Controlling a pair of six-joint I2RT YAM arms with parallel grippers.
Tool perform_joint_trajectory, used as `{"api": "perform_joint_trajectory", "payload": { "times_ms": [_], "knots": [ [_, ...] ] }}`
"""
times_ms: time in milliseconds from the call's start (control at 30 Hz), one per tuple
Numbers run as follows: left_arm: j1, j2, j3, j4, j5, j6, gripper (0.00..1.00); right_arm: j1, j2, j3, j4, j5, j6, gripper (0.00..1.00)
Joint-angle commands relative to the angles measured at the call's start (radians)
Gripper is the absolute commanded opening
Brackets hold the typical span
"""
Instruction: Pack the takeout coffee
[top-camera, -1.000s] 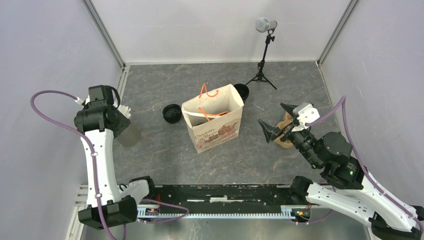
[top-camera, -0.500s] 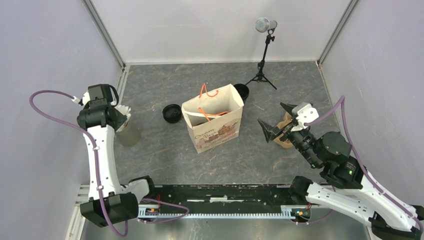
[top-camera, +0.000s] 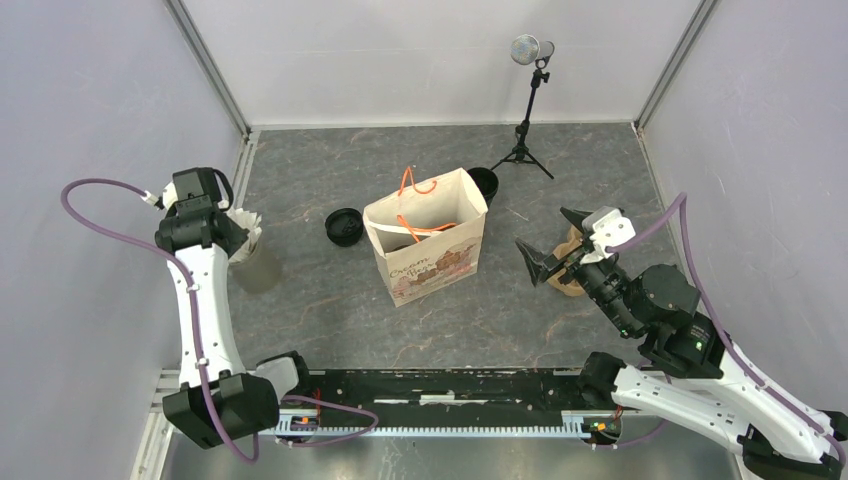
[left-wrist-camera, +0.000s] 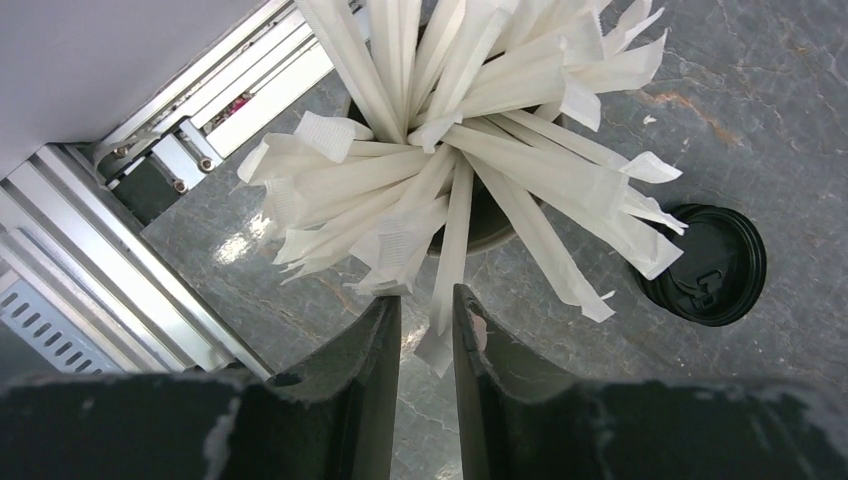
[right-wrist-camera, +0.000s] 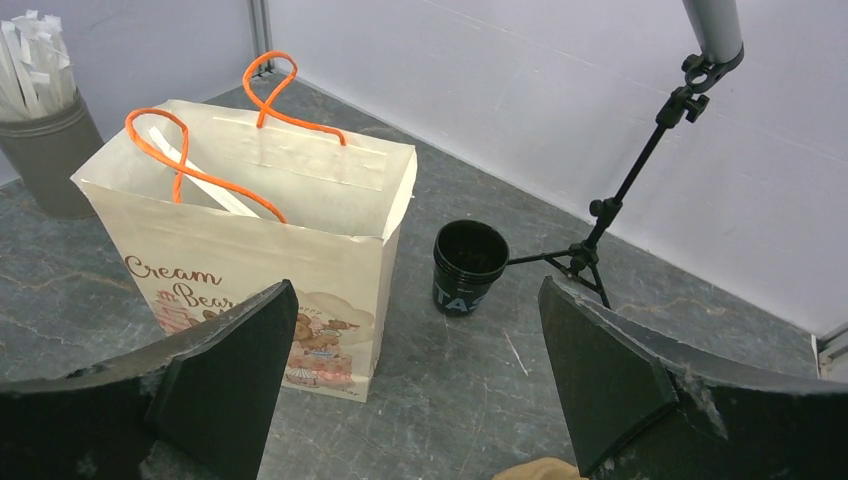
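Note:
A stack of black cup (top-camera: 343, 226) lids lies left of the bag and also shows in the left wrist view (left-wrist-camera: 705, 265). A black cup (top-camera: 484, 182), with no lid on, stands behind the bag's right corner; it also shows in the right wrist view (right-wrist-camera: 468, 265). My left gripper (top-camera: 240, 226) hovers over a grey holder (top-camera: 258, 268) full of wrapped straws (left-wrist-camera: 470, 150). Its jaws (left-wrist-camera: 427, 300) stand narrowly apart, with one straw's end lying between them. My right gripper (top-camera: 553, 238) is wide open and empty (right-wrist-camera: 420, 380), right of the bag.
The beige paper bag (top-camera: 425, 245) with orange handles stands open mid-table, with a white strip inside. A brown pulp carrier (top-camera: 570, 272) lies under my right gripper. A tripod with a microphone (top-camera: 528, 120) stands at the back. A metal rail (left-wrist-camera: 150, 150) runs beside the holder.
My left gripper has shifted a little back and left over the straw holder. The right arm has barely moved.

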Motion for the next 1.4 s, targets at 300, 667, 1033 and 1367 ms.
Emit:
{"api": "perform_joint_trajectory", "payload": {
  "times_ms": [300, 667, 1033, 1367],
  "knots": [
    [0.007, -0.005, 0.022, 0.019, 0.064, 0.042, 0.32, -0.004, 0.028, 0.01, 0.045, -0.007, 0.0, 0.97],
    [0.006, -0.018, 0.023, 0.002, 0.084, 0.048, 0.26, -0.004, 0.041, 0.008, 0.052, -0.015, 0.004, 0.97],
    [0.007, -0.037, 0.154, -0.093, 0.128, 0.077, 0.02, -0.004, 0.061, 0.03, 0.053, -0.016, 0.004, 0.97],
    [0.006, -0.128, 0.217, -0.149, 0.109, 0.043, 0.2, -0.003, 0.087, 0.069, 0.033, -0.017, -0.005, 0.97]
  ]
}}
